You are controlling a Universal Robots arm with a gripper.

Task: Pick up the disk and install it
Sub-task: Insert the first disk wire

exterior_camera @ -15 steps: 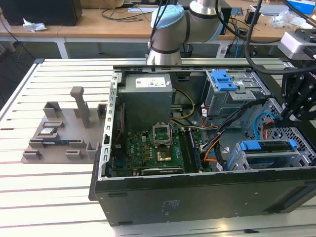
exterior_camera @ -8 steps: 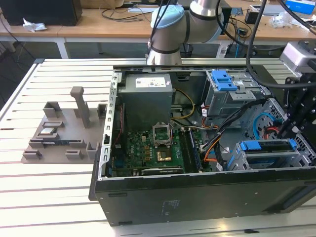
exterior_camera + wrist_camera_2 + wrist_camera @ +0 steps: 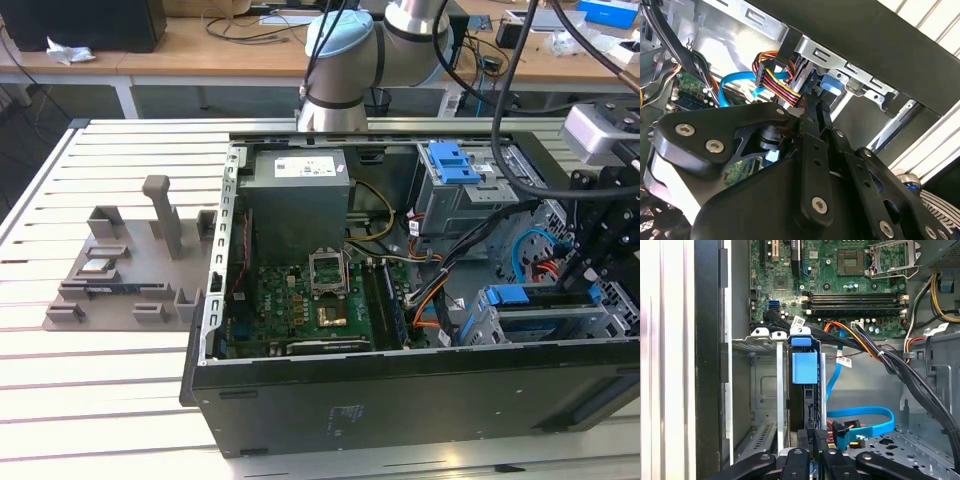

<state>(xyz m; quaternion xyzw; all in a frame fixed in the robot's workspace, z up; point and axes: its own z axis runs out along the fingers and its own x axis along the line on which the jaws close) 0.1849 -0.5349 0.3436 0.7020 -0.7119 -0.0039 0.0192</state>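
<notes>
Holding nothing, the gripper point(image 3: 813, 437) sits low in the computer case point(image 3: 400, 400), at the case's corner on the exterior view's right, nearest the camera. In the first wrist view the two fingers point(image 3: 805, 440) are pinched close at the disk's near end, with nothing between them. The disk stands upright inside the metal drive cage point(image 3: 765, 342), its blue side rail point(image 3: 804, 367) facing out, and the cage's silver bars are just beside it.

In the exterior view the gripper point(image 3: 585, 280) hangs over the disk point(image 3: 540, 300), which lies in the cage against the case's front wall. In the second wrist view the gripper point(image 3: 815, 100) points at the cage wall, and a bundle of coloured wires point(image 3: 775, 75) with a black plug is just beside the fingertips.

A flat blue cable point(image 3: 865, 415) loops on the case floor near the disk. The green motherboard point(image 3: 300, 310) fills the case's middle, with the grey power supply box point(image 3: 300, 195) at the far edge. A blue latch piece point(image 3: 450, 160) sits on its grey cage at the case's far side, well apart from the gripper.

The case lies open on a slatted white table point(image 3: 100, 400). A grey parts tray point(image 3: 130, 270) rests on the table beside the case, toward the exterior view's left. The arm point(image 3: 350, 50) rises from the table's far edge.
</notes>
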